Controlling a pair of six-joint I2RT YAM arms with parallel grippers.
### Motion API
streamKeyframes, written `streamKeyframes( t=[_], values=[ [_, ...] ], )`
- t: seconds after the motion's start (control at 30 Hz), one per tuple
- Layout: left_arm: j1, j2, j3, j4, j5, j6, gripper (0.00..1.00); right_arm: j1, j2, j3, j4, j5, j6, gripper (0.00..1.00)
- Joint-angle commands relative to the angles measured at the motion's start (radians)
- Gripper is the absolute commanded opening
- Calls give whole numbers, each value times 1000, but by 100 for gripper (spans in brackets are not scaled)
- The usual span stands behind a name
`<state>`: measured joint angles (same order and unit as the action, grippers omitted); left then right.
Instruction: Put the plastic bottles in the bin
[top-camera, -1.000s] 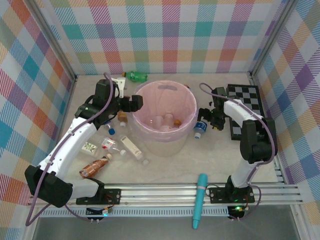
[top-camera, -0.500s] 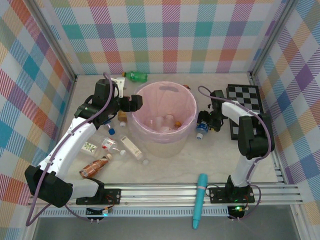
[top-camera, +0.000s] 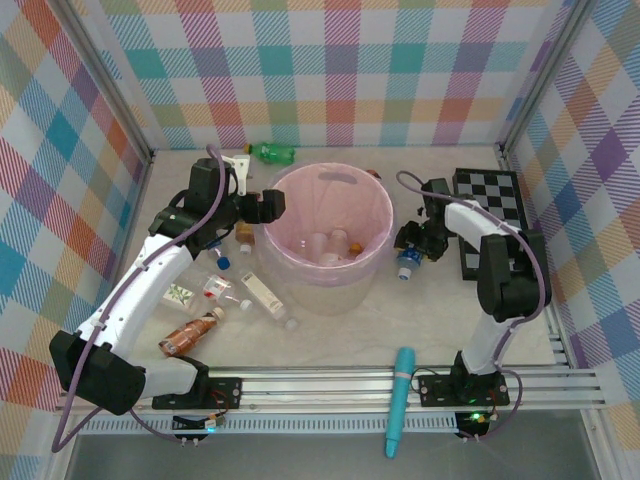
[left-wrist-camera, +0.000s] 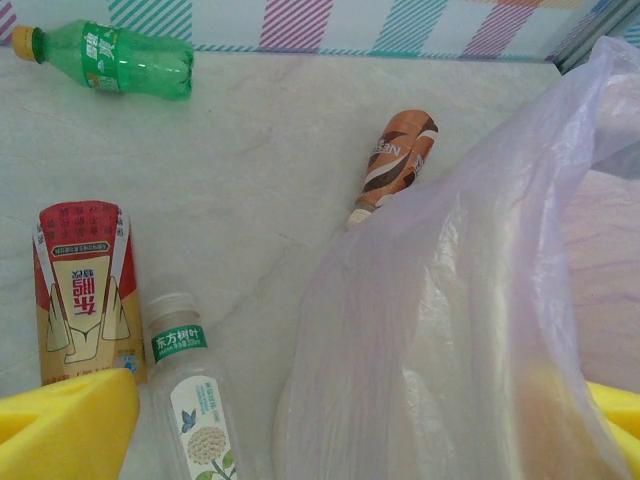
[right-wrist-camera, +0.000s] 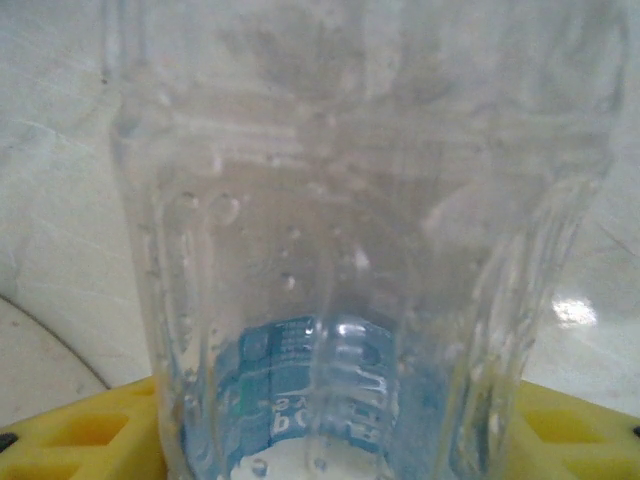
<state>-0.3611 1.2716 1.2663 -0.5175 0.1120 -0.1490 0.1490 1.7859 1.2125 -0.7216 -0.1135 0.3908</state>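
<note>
arms (top-camera: 150, 272): white links, black joints | cables (top-camera: 211, 150): purple, looped | end effector pads (left-wrist-camera: 60, 425): yellow | bases (top-camera: 97, 376): black

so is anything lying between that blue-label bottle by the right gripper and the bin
nothing visible lies on the table between the blue-label bottle and the bin, which is just to its left. only the bin's own wall is in the way, so it likely needs lifting over the rim. the right gripper is at the bottle.

Clear ribbed plastic bottle (right-wrist-camera: 340, 250): recorded as glossy. Translucent pink plastic bin liner (left-wrist-camera: 470, 300): thin, crinkled. Pale marbled tabletop (left-wrist-camera: 230, 180): smooth, matt.
</note>
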Motion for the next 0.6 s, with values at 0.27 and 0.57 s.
streamKeyframes(
  t=[0.27,0.57],
  values=[
    [21,-18,-15,-39,-14,21,92,-26,-205,279,-338,99,-152,61],
    [22,-11,-16,-40,-4,26,92,-24,-308,549,-481,16,-158,58]
  ],
)
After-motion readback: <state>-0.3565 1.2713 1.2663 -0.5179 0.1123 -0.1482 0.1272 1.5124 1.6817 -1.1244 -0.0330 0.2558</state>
